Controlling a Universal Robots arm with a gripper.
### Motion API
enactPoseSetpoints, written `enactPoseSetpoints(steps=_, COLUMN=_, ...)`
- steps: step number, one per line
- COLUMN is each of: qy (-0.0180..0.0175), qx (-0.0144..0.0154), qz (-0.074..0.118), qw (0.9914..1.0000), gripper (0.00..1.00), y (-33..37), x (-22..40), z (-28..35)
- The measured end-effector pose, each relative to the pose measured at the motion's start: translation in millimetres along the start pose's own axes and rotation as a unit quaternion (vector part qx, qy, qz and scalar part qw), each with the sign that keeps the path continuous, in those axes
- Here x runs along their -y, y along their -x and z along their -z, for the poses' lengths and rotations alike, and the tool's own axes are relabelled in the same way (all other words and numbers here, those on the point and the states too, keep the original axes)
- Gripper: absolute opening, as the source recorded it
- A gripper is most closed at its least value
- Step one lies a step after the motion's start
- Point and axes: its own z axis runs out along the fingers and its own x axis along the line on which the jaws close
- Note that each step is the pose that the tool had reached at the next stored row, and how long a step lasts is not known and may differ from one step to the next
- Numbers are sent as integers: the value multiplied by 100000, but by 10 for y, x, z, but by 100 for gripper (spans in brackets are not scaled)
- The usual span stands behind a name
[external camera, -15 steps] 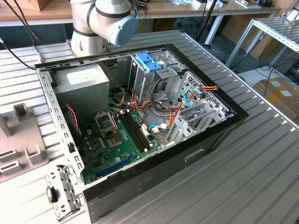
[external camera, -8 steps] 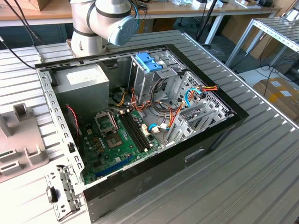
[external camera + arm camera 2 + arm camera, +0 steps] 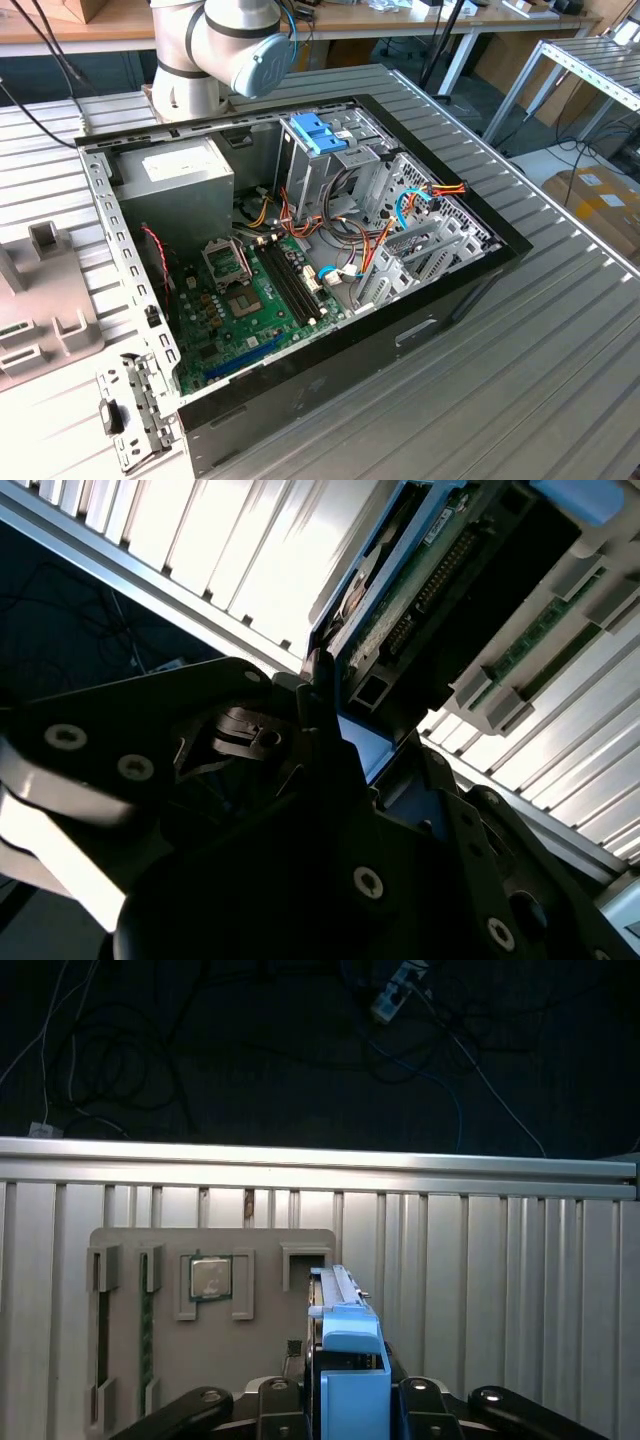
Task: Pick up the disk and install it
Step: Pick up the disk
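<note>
In both wrist views my gripper (image 3: pixel 346 1398) is shut on the disk (image 3: pixel 342 1310), which stands on edge between the two black fingers (image 3: pixel 272 1400). Its blue plastic side rail faces the first wrist camera. The second wrist view shows my gripper (image 3: pixel 378 742) and the disk's (image 3: pixel 425 595) green circuit-board underside with its connector. The disk is held in the air near the edge of a grey holder tray (image 3: pixel 265 1260) on the ribbed table. The open computer case (image 3: pixel 300 250) lies on its side in the exterior view, with a drive cage (image 3: pixel 330 170) at its far end.
Inside the case are a grey power supply (image 3: pixel 175 180), a light-blue latch piece (image 3: pixel 318 135), a green motherboard (image 3: pixel 250 310) and loose cables (image 3: pixel 390 225). The tray carries a processor chip (image 3: pixel 211 1278) and a memory stick (image 3: pixel 146 1330). The table's edge (image 3: pixel 320 1155) runs just beyond the tray.
</note>
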Motion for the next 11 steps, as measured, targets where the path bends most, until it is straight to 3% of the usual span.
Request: enactPoseSetpoints(steps=11, qy=-1, qx=113, qz=4, qw=100000, gripper=37, y=10, x=-5, z=117)
